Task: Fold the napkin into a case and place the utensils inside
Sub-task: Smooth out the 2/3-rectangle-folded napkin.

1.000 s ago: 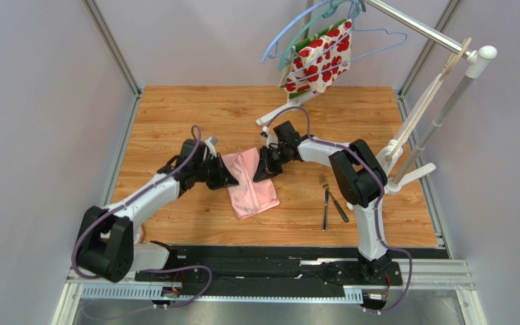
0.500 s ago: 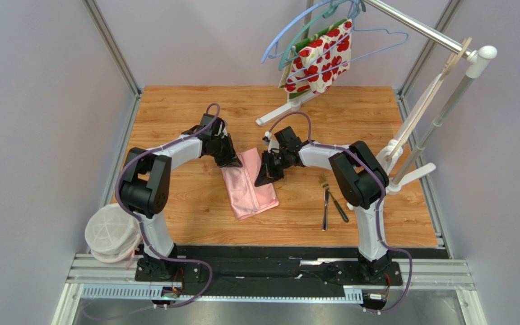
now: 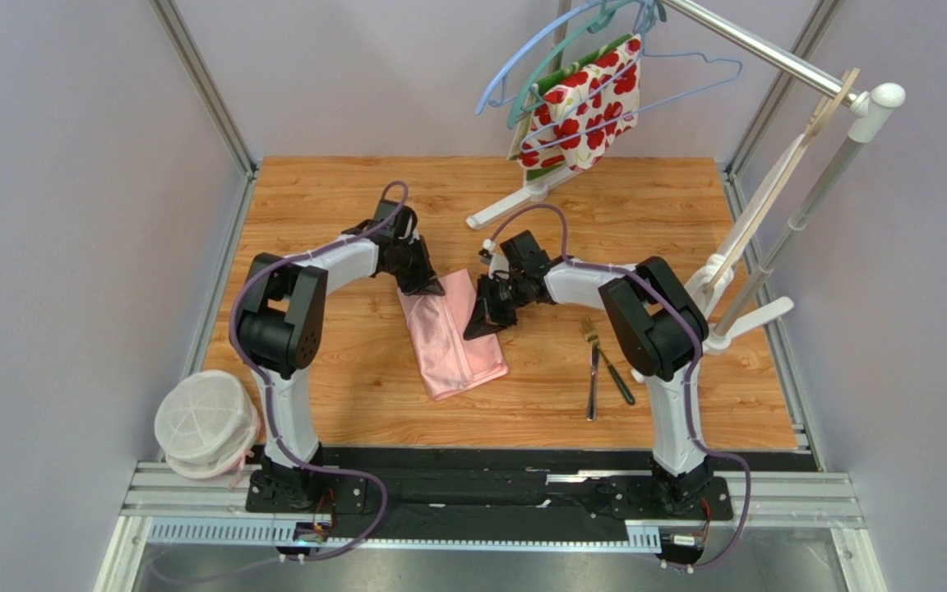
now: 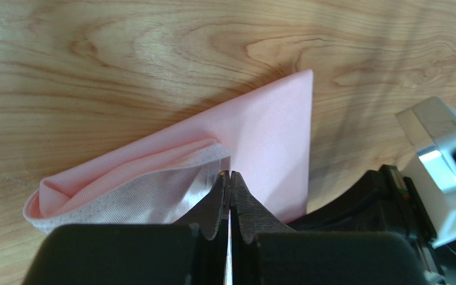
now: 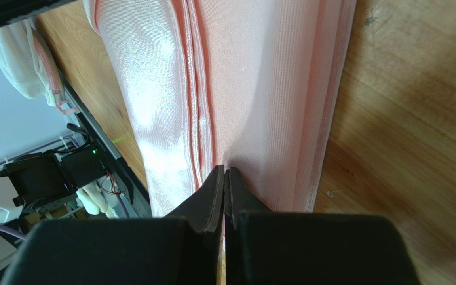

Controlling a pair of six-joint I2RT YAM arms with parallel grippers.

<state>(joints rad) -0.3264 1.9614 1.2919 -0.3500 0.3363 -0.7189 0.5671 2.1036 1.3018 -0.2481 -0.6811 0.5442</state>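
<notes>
- table (image 3: 318,222): wood top, both arms reached in to its middle.
- napkin (image 3: 454,339): folded into a long strip, lay flat mid-table between the two arms.
- left gripper (image 4: 230,176): jaws together, tips at napkin's far-left folded edge; couldn't tell if cloth was pinched.
- right gripper (image 5: 225,171): jaws together, tips down on napkin's right side.
- fork (image 3: 591,374), darker piece (image 3: 616,376): on bare wood right of napkin, apart from it.

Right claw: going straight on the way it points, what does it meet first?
The pink napkin. In the right wrist view the right claw, shut, aims at its folded middle, so it would press the cloth onto the wooden table beneath. Whether the tips already touch it is unclear.
</notes>
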